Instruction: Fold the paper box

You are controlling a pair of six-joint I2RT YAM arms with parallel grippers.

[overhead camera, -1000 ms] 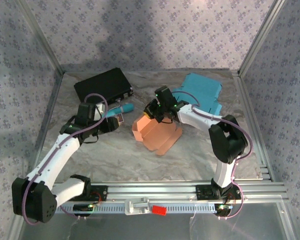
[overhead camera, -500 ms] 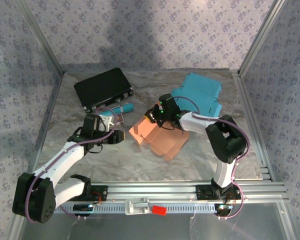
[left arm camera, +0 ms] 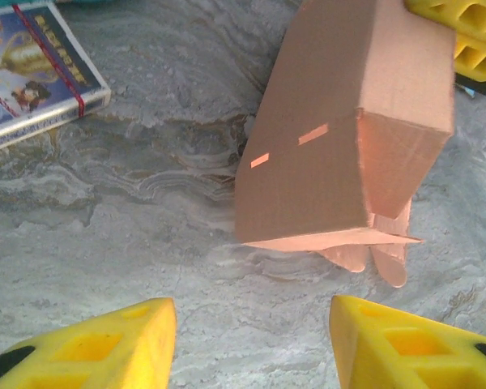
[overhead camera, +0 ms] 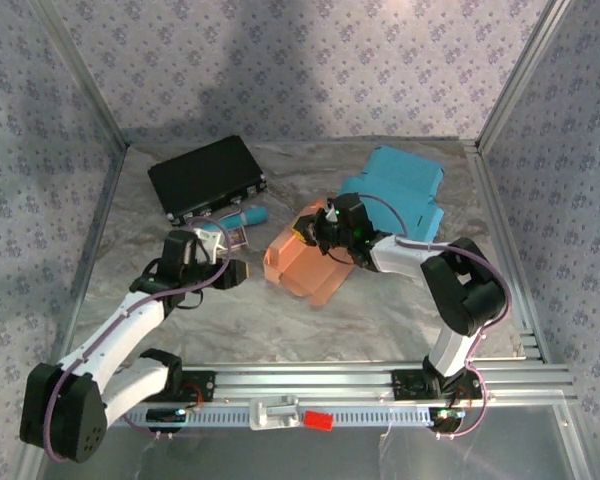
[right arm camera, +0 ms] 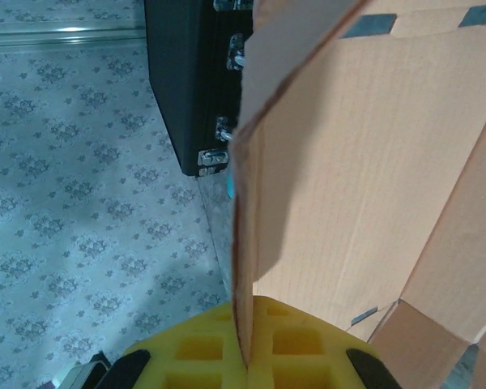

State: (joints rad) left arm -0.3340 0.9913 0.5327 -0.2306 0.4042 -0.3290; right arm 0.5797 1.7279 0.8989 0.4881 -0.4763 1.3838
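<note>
The paper box (overhead camera: 305, 262) is salmon-orange cardboard, partly folded, and stands tilted on the grey marbled table. My right gripper (overhead camera: 317, 228) is shut on the edge of one of its upright panels; in the right wrist view that panel edge (right arm camera: 245, 243) runs straight down into the closed yellow fingers (right arm camera: 186, 356). My left gripper (overhead camera: 242, 271) is open just left of the box, touching nothing. In the left wrist view its yellow fingertips (left arm camera: 105, 344) frame bare table, and the box (left arm camera: 332, 130) sits ahead with small flaps at its lower corner.
A black case (overhead camera: 206, 177) lies at the back left and a blue box (overhead camera: 400, 190) at the back right. A teal object (overhead camera: 248, 215) and a printed card pack (left arm camera: 32, 73) lie left of the orange box. Metal frame posts and patterned walls enclose the table.
The left gripper has swung nearer and right toward the box, its jaws somewhat narrower. The right gripper has turned the box, which now stands more upright and compact.
</note>
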